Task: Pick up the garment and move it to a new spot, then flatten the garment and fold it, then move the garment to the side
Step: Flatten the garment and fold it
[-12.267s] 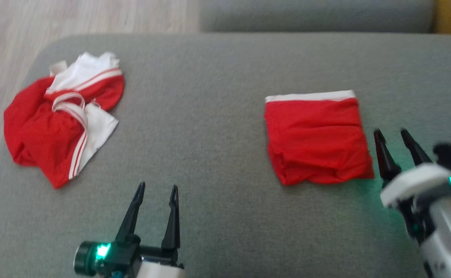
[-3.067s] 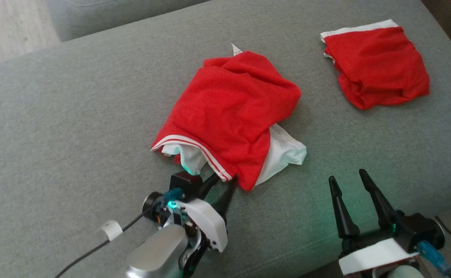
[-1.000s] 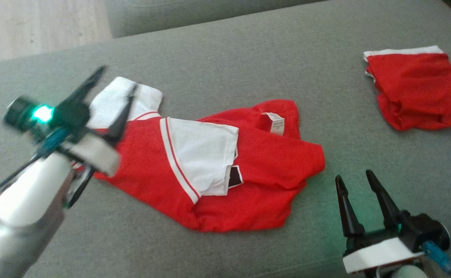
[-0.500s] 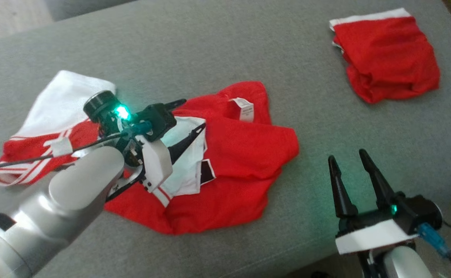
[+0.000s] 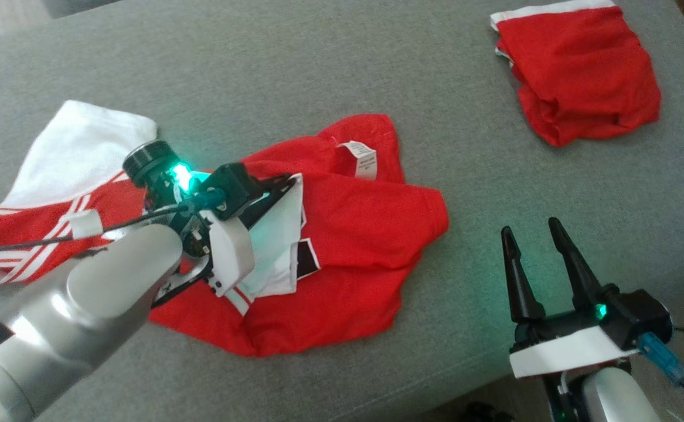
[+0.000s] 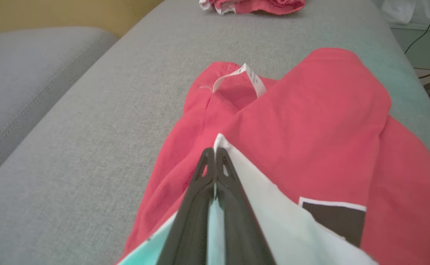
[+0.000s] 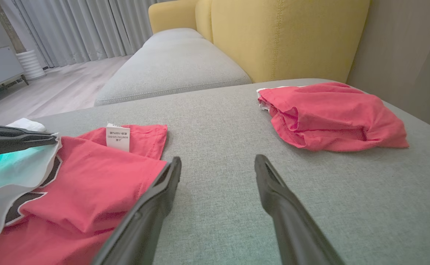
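Two red garments lie on the grey cushion: a crumpled red-and-white shirt near its middle and a folded piece at its far right corner. The left gripper is pinched tight on a white fold of the shirt. The right gripper hovers, spread wide, above the cushion's near right edge.

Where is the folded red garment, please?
The folded red garment lies at the head view's upper right on the grey fabric cushion, beyond the right claw.
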You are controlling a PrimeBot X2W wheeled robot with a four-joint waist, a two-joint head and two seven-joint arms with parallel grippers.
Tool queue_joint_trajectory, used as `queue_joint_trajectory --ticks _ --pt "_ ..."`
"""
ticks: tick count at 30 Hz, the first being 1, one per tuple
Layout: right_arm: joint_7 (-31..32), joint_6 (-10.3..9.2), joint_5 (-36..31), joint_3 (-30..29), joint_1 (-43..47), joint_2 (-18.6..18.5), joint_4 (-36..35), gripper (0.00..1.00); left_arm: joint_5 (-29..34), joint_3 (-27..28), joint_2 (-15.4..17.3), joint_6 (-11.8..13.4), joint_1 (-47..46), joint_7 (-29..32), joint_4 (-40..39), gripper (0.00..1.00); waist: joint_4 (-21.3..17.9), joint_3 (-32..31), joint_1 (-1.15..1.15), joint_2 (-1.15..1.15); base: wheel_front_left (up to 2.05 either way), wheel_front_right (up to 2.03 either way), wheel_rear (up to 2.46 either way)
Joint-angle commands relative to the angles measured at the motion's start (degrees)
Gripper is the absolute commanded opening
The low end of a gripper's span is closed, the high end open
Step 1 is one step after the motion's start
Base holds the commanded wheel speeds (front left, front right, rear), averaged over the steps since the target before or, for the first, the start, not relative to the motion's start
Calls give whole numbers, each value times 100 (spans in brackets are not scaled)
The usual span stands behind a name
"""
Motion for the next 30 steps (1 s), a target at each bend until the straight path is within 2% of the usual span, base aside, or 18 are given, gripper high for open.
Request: queue_joint_trajectory --ticks 1,7,13,16,20,22,30 --pt "-61 37 14 89 -71 -27 -160 100 47 190 164 11 -371 -124 -157 0 90 -68 0 0 0 0 0" --pt "-61 37 -29 44 93 -50 -79 100 -47 398 270 50 -562 -899 -307 0 516 -446 0 0 0 0 0" --pt "-61 37 31 50 327 -193 135 100 66 946 845 598 -768 -1478 -423 0 1062 -841 0 0 0 0 0" --pt "-61 37 93 151 374 -277 281 100 -93 1169 1137 728 -671 -1560 -496 0 1276 -941 0 0 0 0 0" --pt "-61 37 211 320 346 -369 392 100 -349 1262 1330 724 -421 -1587 -645 0 1495 -982 0 0 0 0 0" --pt "-61 37 254 384 308 -403 420 100 -462 1230 1326 646 -268 -1597 -760 0 1591 -980 0 0 0 0 0" --pt "-61 37 317 497 178 -476 479 100 -453 1084 1196 638 154 -1670 -1136 0 1774 -973 0 0 0 0 0"
